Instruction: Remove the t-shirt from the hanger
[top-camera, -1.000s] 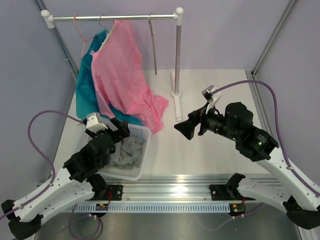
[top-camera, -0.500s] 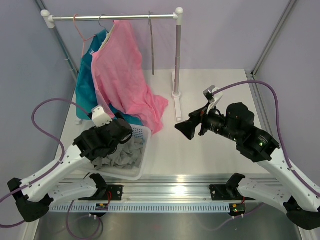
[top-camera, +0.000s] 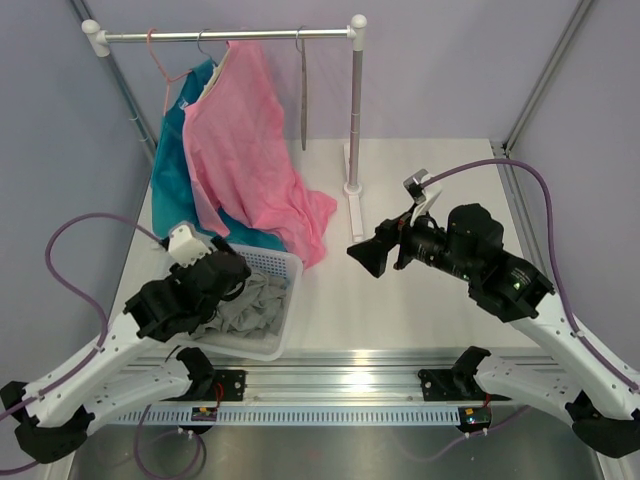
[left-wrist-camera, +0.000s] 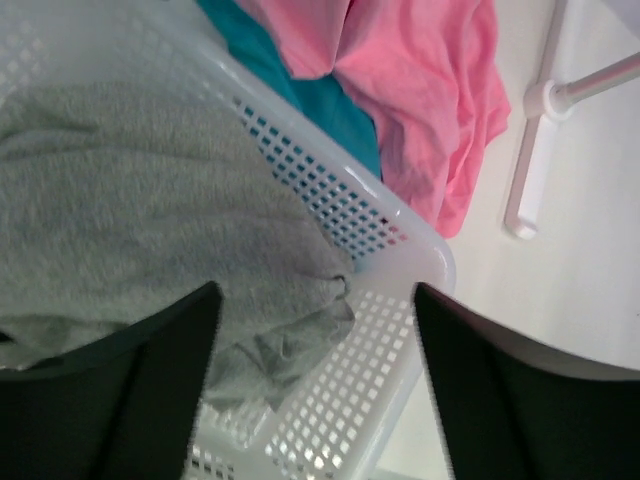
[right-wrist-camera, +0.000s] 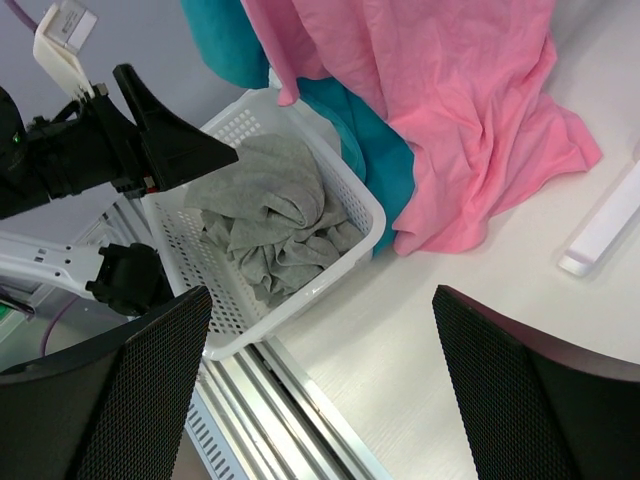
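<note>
The grey t-shirt (top-camera: 255, 305) lies crumpled in a white mesh basket (top-camera: 287, 264), off the hanger. It also shows as t-shirt (left-wrist-camera: 130, 200) and t-shirt (right-wrist-camera: 275, 215). The thin grey-brown hanger (top-camera: 303, 100) hangs bare on the rail, seen edge-on. My left gripper (top-camera: 238, 275) hovers over the basket's left part. In its wrist view the left gripper (left-wrist-camera: 315, 295) is open, with only cloth and basket (left-wrist-camera: 420, 250) below. My right gripper (top-camera: 365, 252) is open in mid-air above the table. The right gripper (right-wrist-camera: 322, 300) looks toward the basket (right-wrist-camera: 370, 215).
A pink garment (top-camera: 250, 150) and a teal garment (top-camera: 175, 180) hang from the rail (top-camera: 225, 36), draping onto the table behind the basket. A pink wire hanger (top-camera: 160, 60) holds one of them. The rail's post (top-camera: 355, 110) stands on a white foot (top-camera: 354, 205).
My left arm swung forward over the basket, then drew back to the left, and its jaws narrowed slightly. The bare hanger's lower end swung a little left. The right arm barely moved.
</note>
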